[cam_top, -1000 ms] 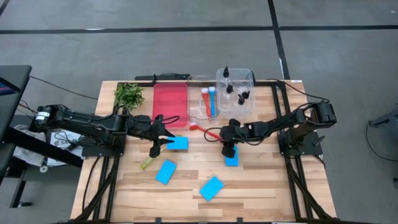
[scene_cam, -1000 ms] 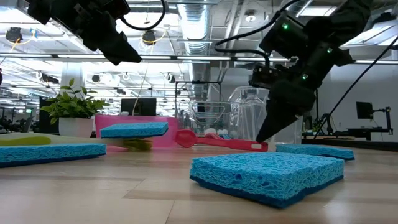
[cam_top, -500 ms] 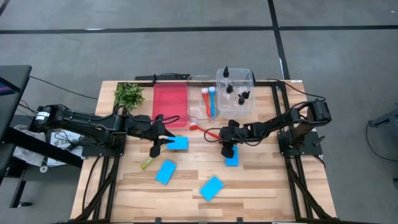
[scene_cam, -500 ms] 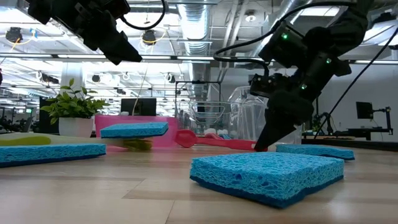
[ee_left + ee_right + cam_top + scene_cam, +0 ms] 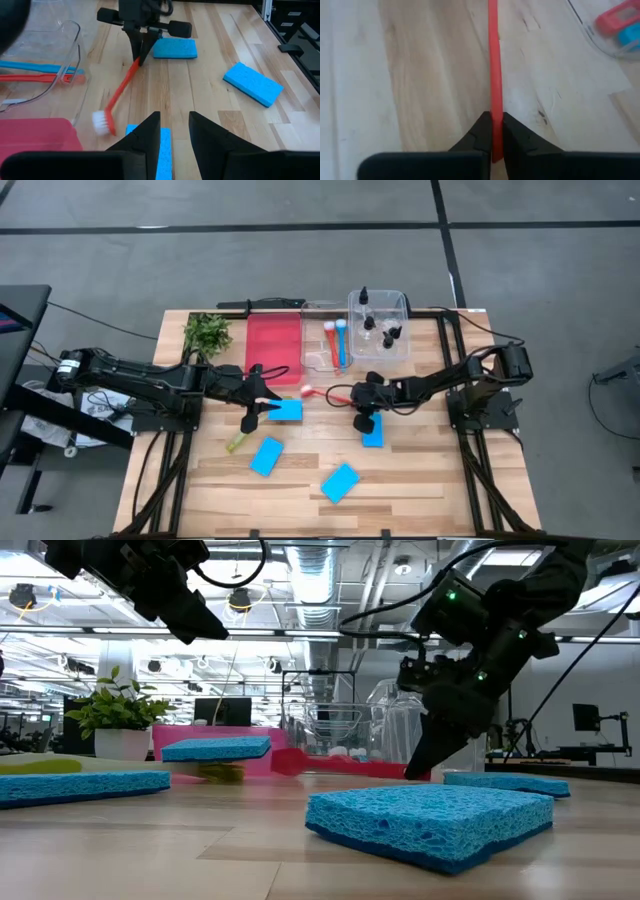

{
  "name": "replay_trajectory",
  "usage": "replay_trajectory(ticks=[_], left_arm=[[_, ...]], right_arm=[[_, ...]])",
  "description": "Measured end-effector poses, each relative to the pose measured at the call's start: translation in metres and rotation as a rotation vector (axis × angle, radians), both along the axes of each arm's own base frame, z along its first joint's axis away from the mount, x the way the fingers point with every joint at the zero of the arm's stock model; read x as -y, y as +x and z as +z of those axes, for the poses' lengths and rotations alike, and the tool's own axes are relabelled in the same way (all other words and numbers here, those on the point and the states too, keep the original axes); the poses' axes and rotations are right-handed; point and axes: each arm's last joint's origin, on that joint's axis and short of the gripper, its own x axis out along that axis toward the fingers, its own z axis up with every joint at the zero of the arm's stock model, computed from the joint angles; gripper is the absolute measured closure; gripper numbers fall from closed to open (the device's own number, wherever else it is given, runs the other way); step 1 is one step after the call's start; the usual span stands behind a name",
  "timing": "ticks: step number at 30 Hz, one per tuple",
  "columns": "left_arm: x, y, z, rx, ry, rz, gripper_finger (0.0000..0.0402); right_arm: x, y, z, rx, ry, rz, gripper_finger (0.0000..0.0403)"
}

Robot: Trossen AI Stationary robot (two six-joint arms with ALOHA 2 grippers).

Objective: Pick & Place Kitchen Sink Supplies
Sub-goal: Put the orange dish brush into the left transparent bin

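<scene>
Right gripper (image 5: 356, 394) is clamped on the thin handle of the red brush (image 5: 120, 92), its two dark fingers (image 5: 481, 131) pressed flat against the handle's sides near its end. From there the brush runs as a slim, straight red stick to a small head of white bristles (image 5: 101, 121). It lies on the wooden table (image 5: 420, 470) near the middle, in front of the red tray (image 5: 273, 340) and the clear tray (image 5: 55, 75). That clear tray holds another red brush and a blue brush (image 5: 341, 340). One blue sponge (image 5: 372, 435) lies just beside the right gripper. Left gripper (image 5: 262, 408) hovers over another blue sponge (image 5: 286, 410), fingers apart and holding nothing. Two more blue sponges (image 5: 266, 456) lie nearer the front edge.
</scene>
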Motion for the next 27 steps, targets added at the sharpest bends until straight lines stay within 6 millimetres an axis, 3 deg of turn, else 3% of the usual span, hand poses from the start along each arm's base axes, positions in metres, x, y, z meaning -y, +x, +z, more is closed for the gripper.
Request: replay_trajectory(ticks=[7, 12, 20, 27], left_arm=[[0.0, 0.0, 0.0, 0.0, 0.0, 0.0, 0.0298], [0.0, 0.0, 0.0, 0.001, 0.0, 0.0, 0.0298], [0.0, 0.0, 0.0, 0.0, 0.0, 0.0, 0.0298], [0.0, 0.0, 0.0, 0.002, 0.0, 0.0, 0.0298]], right_arm=[[-0.001, 0.0, -0.002, -0.002, 0.013, -0.012, 0.0374], [-0.005, 0.0, -0.001, -0.002, 0.013, -0.002, 0.0393], [-0.019, -0.001, 0.003, 0.019, 0.015, 0.051, 0.0389], [-0.033, 0.001, 0.025, 0.102, 0.019, 0.075, 0.0386]])
